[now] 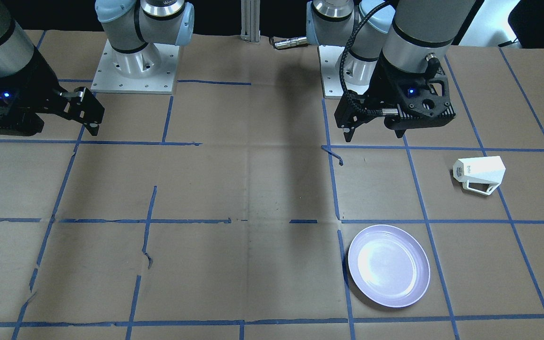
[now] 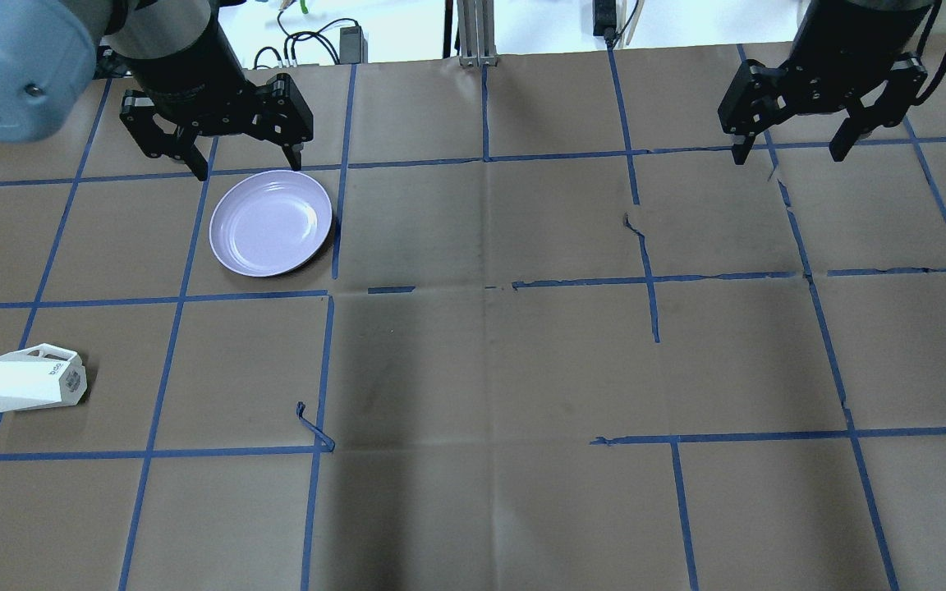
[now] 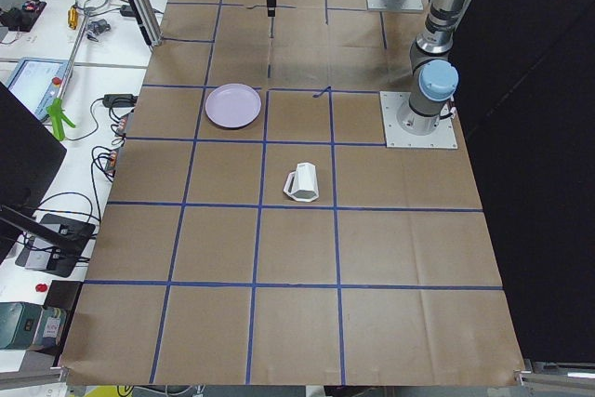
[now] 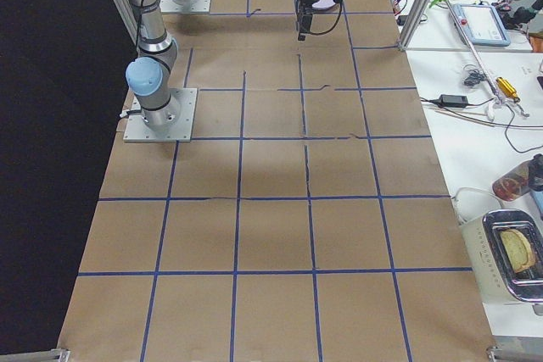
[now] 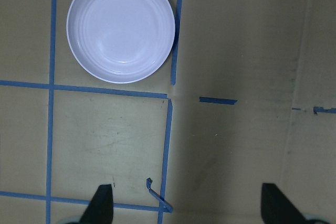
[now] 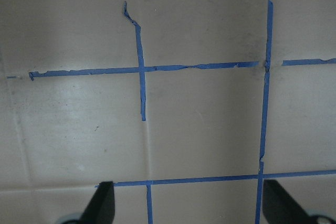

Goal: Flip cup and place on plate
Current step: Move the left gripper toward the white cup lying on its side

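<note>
The white faceted cup [image 2: 29,379] lies on its side near the table's left end, handle toward the far side; it also shows in the front view [image 1: 480,174] and the left view [image 3: 302,183]. The lavender plate [image 2: 271,222] sits bare on the table, farther from the robot than the cup, and shows in the front view [image 1: 388,265] and the left wrist view [image 5: 121,27]. My left gripper [image 2: 248,168] hangs open and empty high above the table, with the cup outside its wrist view. My right gripper [image 2: 787,158] is open and empty, high over the table's right half.
The table is brown paper with a blue tape grid. A loose curl of tape [image 2: 314,427] sticks up near the middle. The arm bases [image 1: 135,61] stand at the robot's edge. Benches with cables and tools [image 3: 74,90] run along the far side.
</note>
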